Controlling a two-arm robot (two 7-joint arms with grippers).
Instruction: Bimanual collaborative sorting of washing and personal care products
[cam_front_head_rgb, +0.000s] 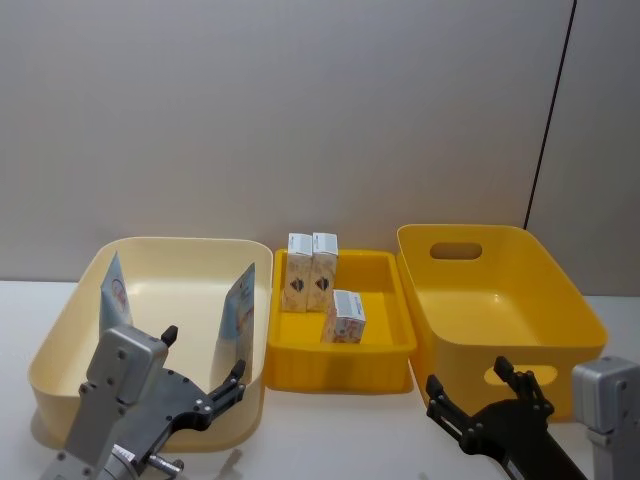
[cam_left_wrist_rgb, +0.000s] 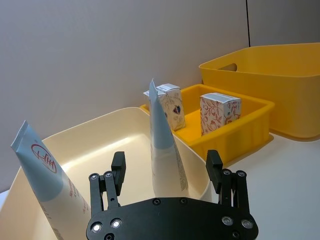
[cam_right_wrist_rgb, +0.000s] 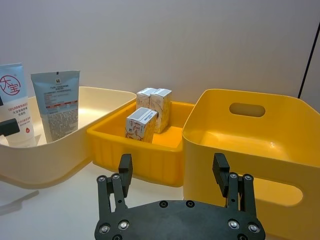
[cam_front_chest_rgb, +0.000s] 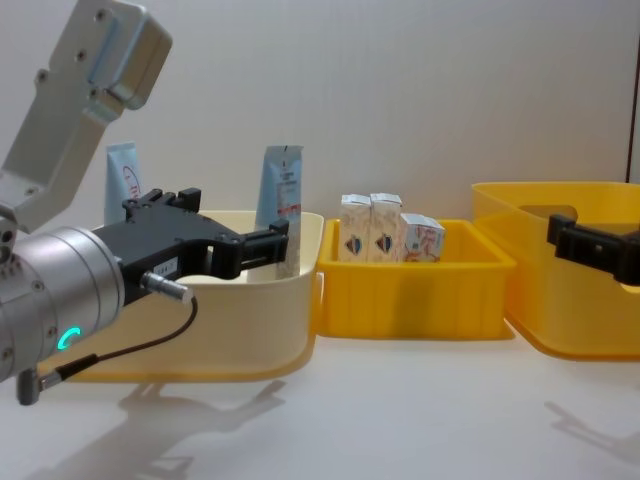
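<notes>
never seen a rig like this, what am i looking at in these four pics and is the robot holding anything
This is a robot with two arms, working at a white table. One picture looks down from its head and one looks across from its chest. The other two come from a camera on each wrist, which is why black jaws show large at the bottom of those.

Three bins stand in a row: a cream tub on the robot's left, a shallow tray in the middle and a deep yellow tub on its right. Two tubes stand in the cream tub. Three cartons stand in the tray.

The left gripper is at the cream tub's near side and the right gripper is at the yellow tub's near side. Both have their jaws open and hold nothing.
</notes>
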